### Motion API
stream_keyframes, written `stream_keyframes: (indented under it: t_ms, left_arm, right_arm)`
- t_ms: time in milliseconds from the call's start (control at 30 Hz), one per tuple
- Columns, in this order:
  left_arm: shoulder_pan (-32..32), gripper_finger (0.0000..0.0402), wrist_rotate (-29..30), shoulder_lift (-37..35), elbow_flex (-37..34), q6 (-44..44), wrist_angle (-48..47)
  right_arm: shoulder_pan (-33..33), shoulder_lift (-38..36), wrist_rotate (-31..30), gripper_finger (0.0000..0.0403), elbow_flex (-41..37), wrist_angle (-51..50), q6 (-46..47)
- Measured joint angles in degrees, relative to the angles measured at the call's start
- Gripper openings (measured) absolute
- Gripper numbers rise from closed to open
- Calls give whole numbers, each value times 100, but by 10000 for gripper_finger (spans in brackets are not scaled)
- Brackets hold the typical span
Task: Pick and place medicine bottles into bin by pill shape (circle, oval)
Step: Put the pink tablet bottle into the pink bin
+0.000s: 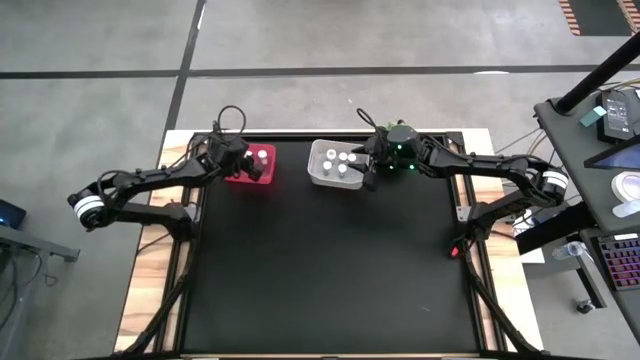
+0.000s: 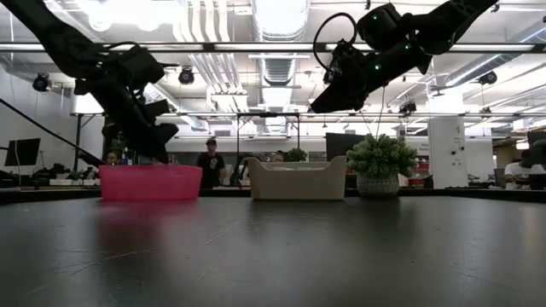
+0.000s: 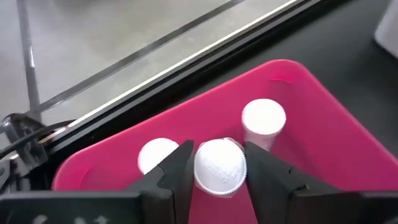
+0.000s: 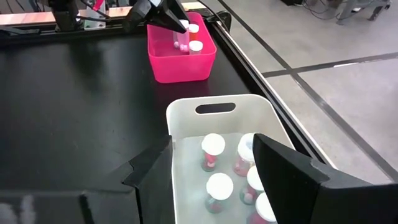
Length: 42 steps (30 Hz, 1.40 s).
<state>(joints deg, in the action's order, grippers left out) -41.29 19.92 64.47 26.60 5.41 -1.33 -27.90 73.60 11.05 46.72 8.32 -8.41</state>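
A pink bin point(image 1: 262, 172) and a white bin point(image 1: 322, 175) stand side by side at the table's far edge. My left gripper point(image 3: 217, 148) is over the pink bin, shut on a white-capped medicine bottle point(image 3: 219, 169). Two more bottles point(image 3: 263, 118) point(image 3: 155, 154) stand upright in the pink bin. The white bin point(image 4: 186, 124) holds several upright white-capped bottles point(image 4: 213, 144). My right gripper point(image 4: 212, 146) is wide open and empty, well above the white bin's right part point(image 2: 328, 98). My left gripper pinches the bottle's round white cap point(image 3: 205, 173) between its two fingers, one on each side. The fingers come from above, slanting down into the pink bin. The bottle is upright. Its body is hidden under the cap, so whether it stands on the bin floor cannot be told.
A green spiky plant in a pot point(image 2: 381, 166) stands just right of the white bin at the far edge. The black mat point(image 1: 320, 270) stretches toward the near edge. People show in the room beyond the table point(image 2: 210, 162).
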Motion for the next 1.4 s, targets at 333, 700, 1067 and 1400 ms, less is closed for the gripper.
stream_keyframes:
  t_ms: [333,700,1067,1400]
  left_arm:
    - [-1,124,7,178,-65,14,127]
    - [-1,125,-11,465,-63,17,537]
    - [-1,125,-237,439,-63,24,536]
    - [0,126,-341,438,-61,20,521]
  right_arm:
    - [0,0,-1,214,0,-13,47]
    - [0,0,-1,214,-2,-85,97]
    - [0,0,-1,214,-2,-130,81]
    - [-26,0,-11,214,-4,30,-252]
